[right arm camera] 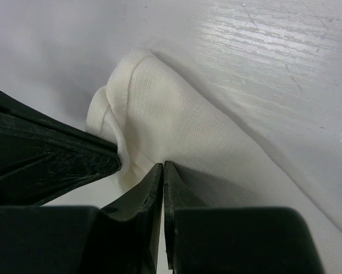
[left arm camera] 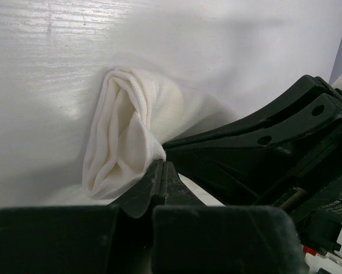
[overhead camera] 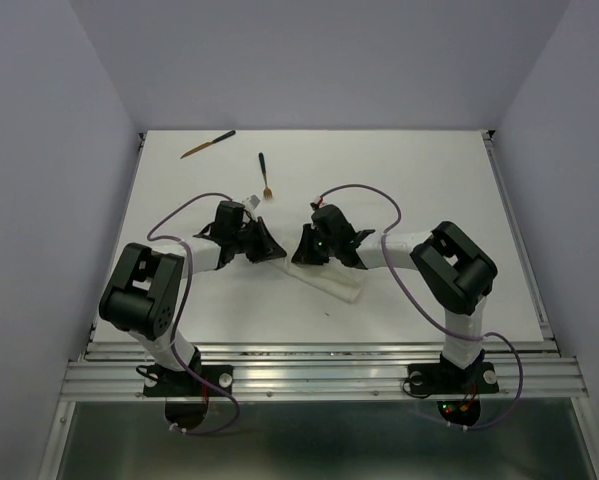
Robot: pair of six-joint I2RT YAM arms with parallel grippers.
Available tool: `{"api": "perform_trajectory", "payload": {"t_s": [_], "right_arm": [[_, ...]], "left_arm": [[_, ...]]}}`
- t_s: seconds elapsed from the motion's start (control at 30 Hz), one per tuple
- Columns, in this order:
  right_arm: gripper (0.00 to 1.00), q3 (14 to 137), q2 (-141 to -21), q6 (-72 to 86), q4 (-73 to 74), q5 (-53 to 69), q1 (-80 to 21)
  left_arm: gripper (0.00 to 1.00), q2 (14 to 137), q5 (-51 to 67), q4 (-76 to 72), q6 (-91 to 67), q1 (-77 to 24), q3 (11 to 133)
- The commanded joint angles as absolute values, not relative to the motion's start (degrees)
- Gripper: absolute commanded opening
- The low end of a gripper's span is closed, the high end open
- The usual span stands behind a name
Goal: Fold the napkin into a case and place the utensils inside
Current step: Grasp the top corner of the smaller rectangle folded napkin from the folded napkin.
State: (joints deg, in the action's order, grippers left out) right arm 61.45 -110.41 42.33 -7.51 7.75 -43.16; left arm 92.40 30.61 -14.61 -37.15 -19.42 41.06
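Observation:
The napkin (overhead camera: 331, 283) lies as a narrow white folded strip, the case, in the middle of the table. Its rounded open end (left arm camera: 122, 137) faces the left wrist camera. My left gripper (left arm camera: 162, 164) is shut, its tips touching the corner of that opening; whether cloth is pinched does not show. My right gripper (right arm camera: 163, 165) is shut on a fold of the napkin's (right arm camera: 176, 125) top layer, just beside the left fingers (right arm camera: 56, 154). Both grippers (overhead camera: 269, 248) (overhead camera: 305, 248) meet at the strip's left end. Two utensils, a brown knife (overhead camera: 207, 145) and fork (overhead camera: 265, 176), lie far back, apart from the cloth.
The white table (overhead camera: 429, 180) is walled by pale panels on three sides. Purple cables (overhead camera: 184, 212) loop over both arms. A metal rail (overhead camera: 319, 365) runs along the near edge by the arm bases.

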Motion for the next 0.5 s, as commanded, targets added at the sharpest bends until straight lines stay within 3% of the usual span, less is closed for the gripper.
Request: {"api": "perform_trajectory", "payload": {"t_s": [0.0, 0.1, 0.23, 0.47], "right_arm": [[0.09, 62.4, -112.4, 42.4, -7.4, 7.9, -43.6], [0.09, 62.3, -112.6, 42.5, -7.3, 7.8, -43.6], [0.09, 62.2, -112.8, 42.7, -7.3, 7.6, -43.6], [0.09, 62.0, -112.7, 43.0, -7.3, 7.4, -43.6]], "left_arm": [[0.0, 93.9, 32.0, -16.3, -37.2, -19.7, 43.5], [0.0, 94.3, 32.3, -16.2, -37.4, -19.8, 44.0], [0.2, 94.7, 30.0, -11.1, -36.6, -19.8, 46.6], [0.45, 91.2, 28.5, -8.8, -37.2, -19.2, 47.0]]}}
